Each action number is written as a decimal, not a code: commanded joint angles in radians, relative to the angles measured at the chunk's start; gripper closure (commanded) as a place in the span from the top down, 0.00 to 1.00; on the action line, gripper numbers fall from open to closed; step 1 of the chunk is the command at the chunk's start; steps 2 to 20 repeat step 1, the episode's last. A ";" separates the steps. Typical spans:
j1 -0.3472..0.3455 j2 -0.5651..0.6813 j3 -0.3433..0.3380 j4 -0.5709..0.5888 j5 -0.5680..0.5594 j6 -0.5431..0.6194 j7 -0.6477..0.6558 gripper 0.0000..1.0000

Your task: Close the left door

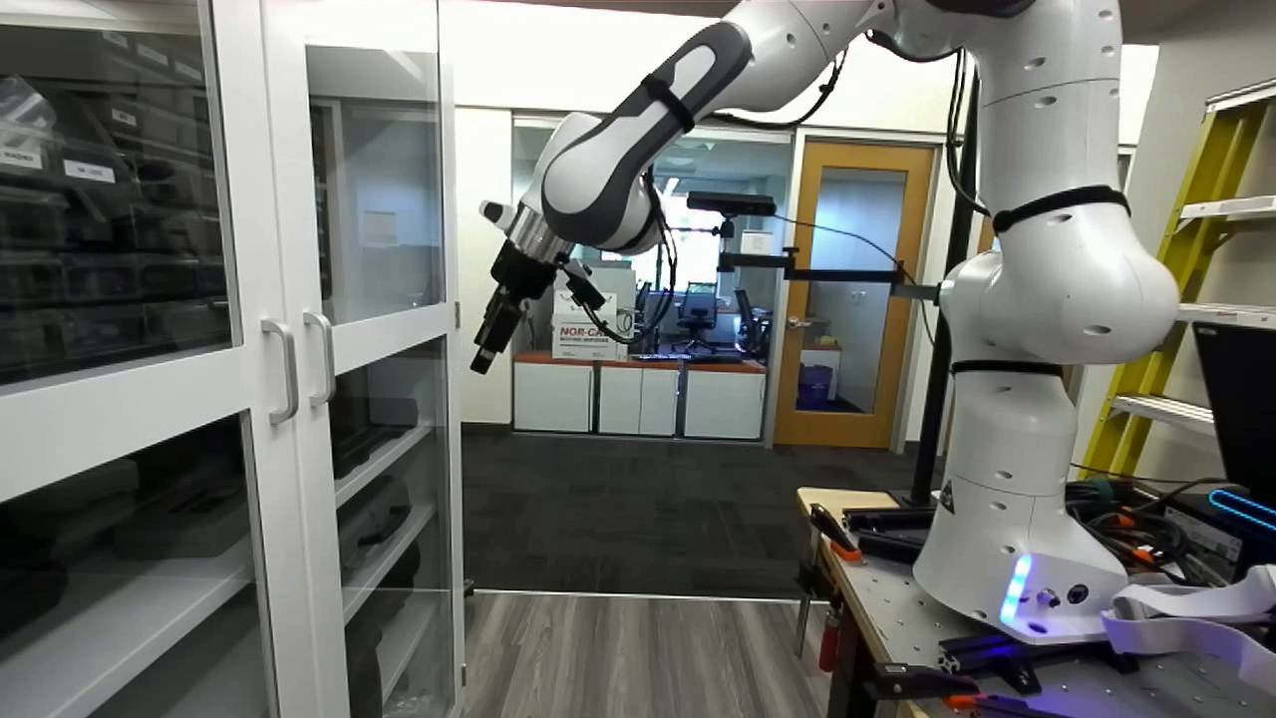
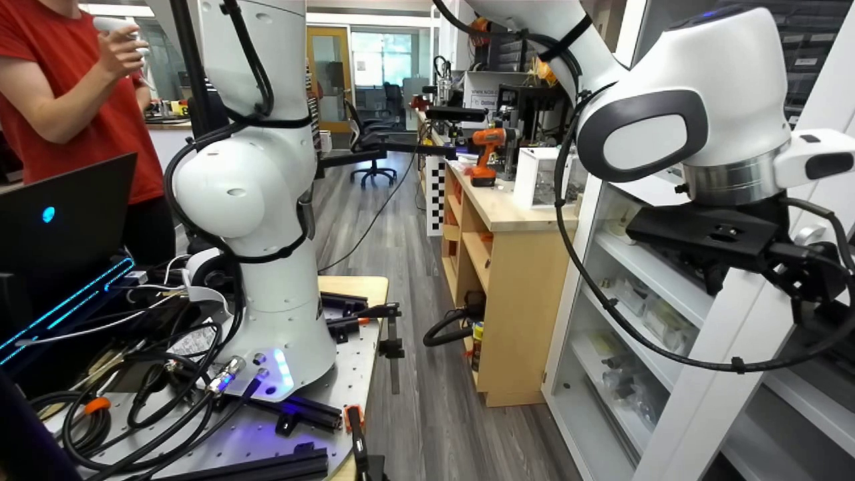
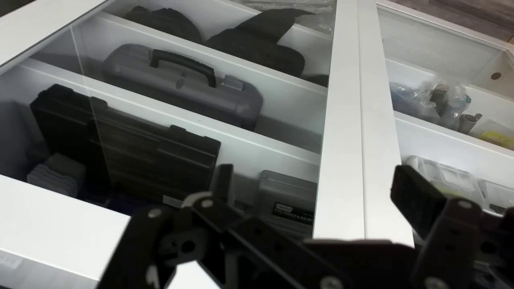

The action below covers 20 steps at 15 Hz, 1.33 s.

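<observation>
The left door (image 1: 394, 336) is a tall white-framed glass door with a slim vertical handle (image 1: 321, 359). Shelves with dark cases show behind its lower glass. Its frame (image 3: 341, 120) meets the matching door's frame (image 3: 380, 160) at a thin seam; the two look about flush. That matching door (image 1: 120, 411) shows dark bins behind it. My gripper (image 3: 317, 188) is open and empty, its fingers wide apart on either side of the seam. In an exterior view my gripper (image 1: 485, 354) points down beside the door's hinge edge. In another exterior view the gripper (image 2: 818, 287) hides a handle area.
The arm base stands on a metal-topped table (image 1: 877, 638) with clamps and cables. A camera (image 1: 731, 204) hangs on a black bracket. A wooden bench (image 2: 521, 300) adjoins the cabinet. A person in red (image 2: 87, 120) stands behind the arm. A wood-framed room door (image 1: 852, 289) is at the back.
</observation>
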 commanded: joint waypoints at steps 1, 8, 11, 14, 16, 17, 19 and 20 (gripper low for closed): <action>0.000 -0.001 0.000 -0.002 -0.001 0.000 0.000 1.00; 0.000 -0.001 0.000 -0.002 -0.001 0.000 0.000 1.00; 0.000 -0.001 0.000 -0.002 -0.001 0.000 0.000 1.00; 0.000 -0.001 0.000 -0.002 -0.001 0.000 0.000 1.00; 0.000 -0.001 0.000 -0.002 -0.001 0.000 0.000 1.00; 0.000 -0.001 0.000 -0.002 -0.001 0.000 0.000 1.00; 0.000 -0.001 0.000 -0.002 -0.001 0.000 0.000 1.00; 0.000 -0.001 0.000 -0.002 -0.001 0.000 0.000 1.00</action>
